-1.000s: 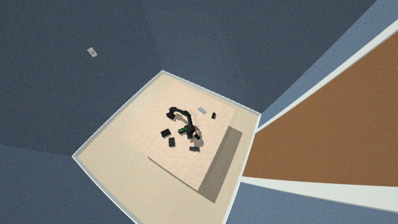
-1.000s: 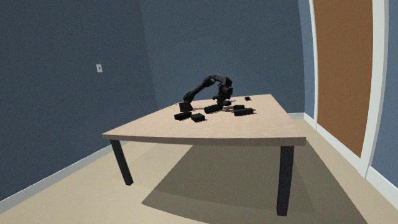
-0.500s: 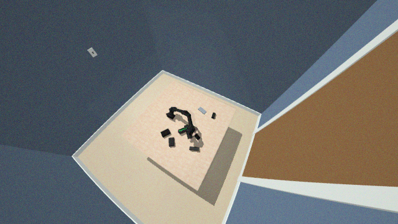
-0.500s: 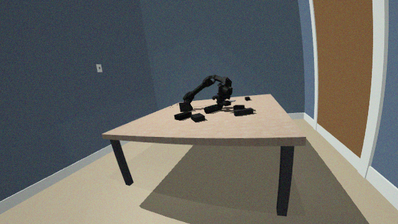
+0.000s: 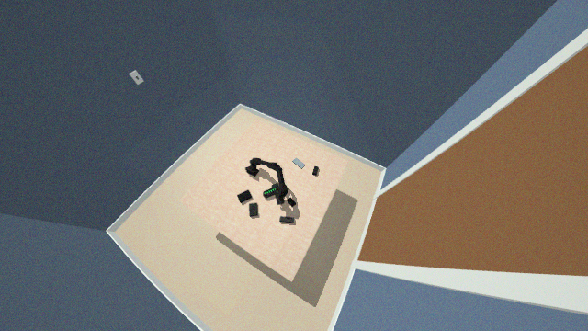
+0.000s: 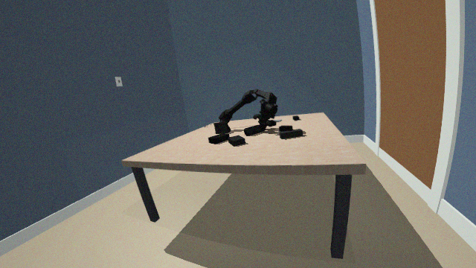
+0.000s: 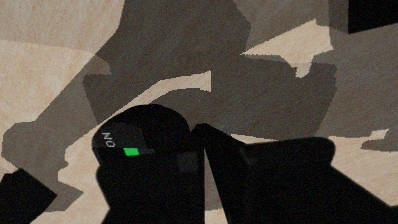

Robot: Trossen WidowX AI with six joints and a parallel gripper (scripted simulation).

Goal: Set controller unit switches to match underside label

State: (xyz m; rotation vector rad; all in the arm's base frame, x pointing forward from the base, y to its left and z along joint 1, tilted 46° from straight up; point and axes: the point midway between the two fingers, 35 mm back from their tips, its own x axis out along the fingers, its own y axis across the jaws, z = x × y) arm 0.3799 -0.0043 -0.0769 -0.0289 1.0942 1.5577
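The dark grey controller unit (image 5: 264, 195) (image 6: 253, 130) sits on the bench with a row of green switch ends facing up in the overhead view. In the wrist view its rounded end (image 7: 120, 132) shows an ON mark and one green switch end; the fingers hide the rest. The settings of the single switches are too small or hidden to tell. The label on the underside is hidden. My gripper (image 5: 280, 195) (image 6: 262, 124) (image 7: 201, 128) is shut and empty, pointing down at one end of the unit. Whether a fingertip touches it I cannot tell.
Two dark modules (image 5: 244, 197) (image 5: 254, 211) lie to one side of the unit. A long dark module (image 5: 287, 220) (image 6: 291, 134) and a small one (image 5: 291, 201) lie beyond the gripper. A grey-blue plate (image 5: 299, 163) and a small dark part (image 5: 315, 170) (image 6: 296, 117) lie farther off.
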